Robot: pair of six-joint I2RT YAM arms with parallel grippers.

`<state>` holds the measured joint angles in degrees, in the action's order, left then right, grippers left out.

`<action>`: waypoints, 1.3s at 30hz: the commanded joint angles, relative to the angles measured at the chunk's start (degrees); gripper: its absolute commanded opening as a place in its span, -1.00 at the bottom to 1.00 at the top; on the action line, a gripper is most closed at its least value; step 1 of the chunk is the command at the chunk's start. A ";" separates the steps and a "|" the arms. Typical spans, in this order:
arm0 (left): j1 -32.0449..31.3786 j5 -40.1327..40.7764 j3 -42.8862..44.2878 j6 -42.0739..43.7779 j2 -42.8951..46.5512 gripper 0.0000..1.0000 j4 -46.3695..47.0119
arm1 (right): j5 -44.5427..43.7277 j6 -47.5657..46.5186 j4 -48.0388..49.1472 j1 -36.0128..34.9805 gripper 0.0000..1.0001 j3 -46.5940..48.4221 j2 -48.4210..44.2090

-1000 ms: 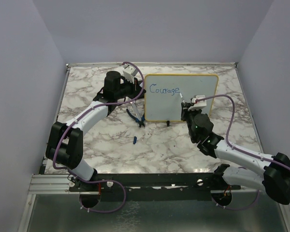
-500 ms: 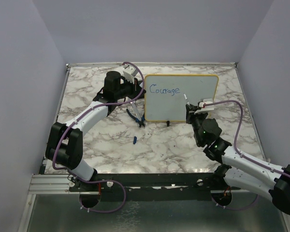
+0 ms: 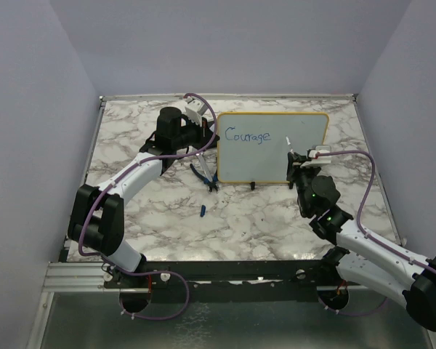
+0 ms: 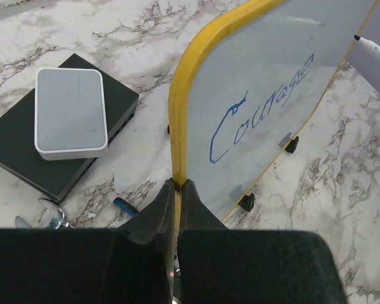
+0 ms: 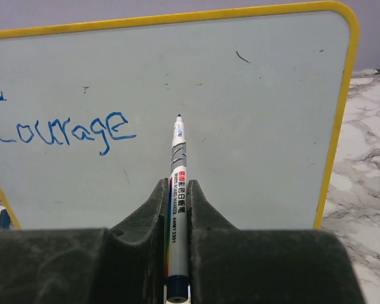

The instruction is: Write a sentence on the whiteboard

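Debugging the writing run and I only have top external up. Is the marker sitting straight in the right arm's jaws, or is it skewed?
Observer: In the right wrist view, the marker runs straight up between the right jaws, which are shut on its barrel. Its bare tip points at the whiteboard.
Operator: Where's the tip relative to the text?
Observer: It is just right of the "e" in "Courage", over blank board. I can't tell whether it touches.
Operator: What about the left arm's grip?
Observer: In the left wrist view, the left jaws are pinched shut on the board's yellow frame, gripping it edge-on.
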<state>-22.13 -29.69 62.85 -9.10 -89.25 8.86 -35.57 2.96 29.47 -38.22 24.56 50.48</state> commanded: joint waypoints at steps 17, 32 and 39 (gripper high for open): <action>-0.64 -0.63 -0.18 0.84 1.51 -1.00 -1.11 | 2.66 -1.18 3.22 1.39 -0.98 1.06 5.39; -0.57 -0.67 -0.10 0.73 1.62 -1.00 -1.06 | 0.97 3.45 -1.98 1.39 -0.98 -1.78 3.12; -0.61 -0.65 -0.18 0.75 1.65 -1.00 -1.06 | 0.45 2.90 -1.66 1.44 -0.98 -1.36 3.28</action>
<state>-22.15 -29.69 62.85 -8.95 -89.23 8.86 -33.28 5.56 28.80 -37.15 23.68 53.98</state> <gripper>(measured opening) 0.016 0.105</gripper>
